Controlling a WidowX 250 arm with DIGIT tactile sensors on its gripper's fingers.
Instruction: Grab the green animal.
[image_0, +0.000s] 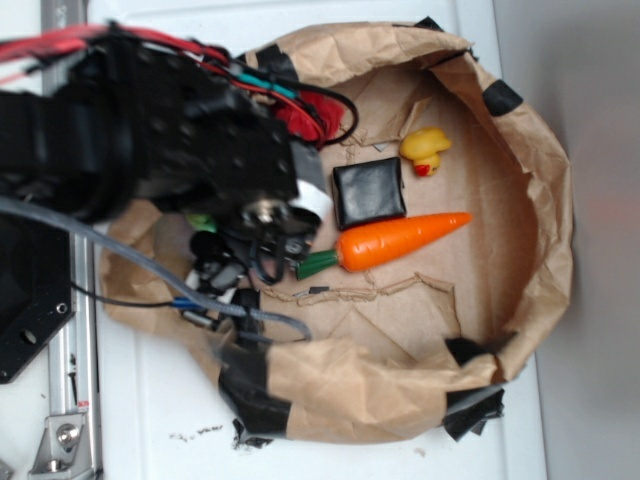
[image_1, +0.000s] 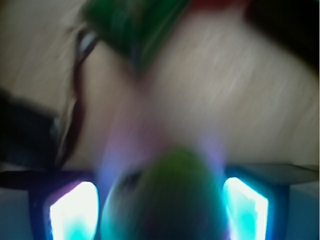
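The wrist view is badly blurred. A rounded green animal (image_1: 172, 200) fills the bottom middle, sitting between the pincer's (image_1: 160, 210) two glowing cyan fingers (image_1: 72, 212). Behind lies pale brown paper (image_1: 250, 100), with a darker green blur (image_1: 135, 25) at the top.

A white table (image_0: 150, 400) fills the exterior view, its surface flat and evenly lit, with a few dark specks near the bottom edge. On it rests a brown paper tray (image_0: 545, 200) with crumpled walls, patched at several spots with black tape (image_0: 503, 97). A grey strip (possibly floor or wall) runs down the right side.
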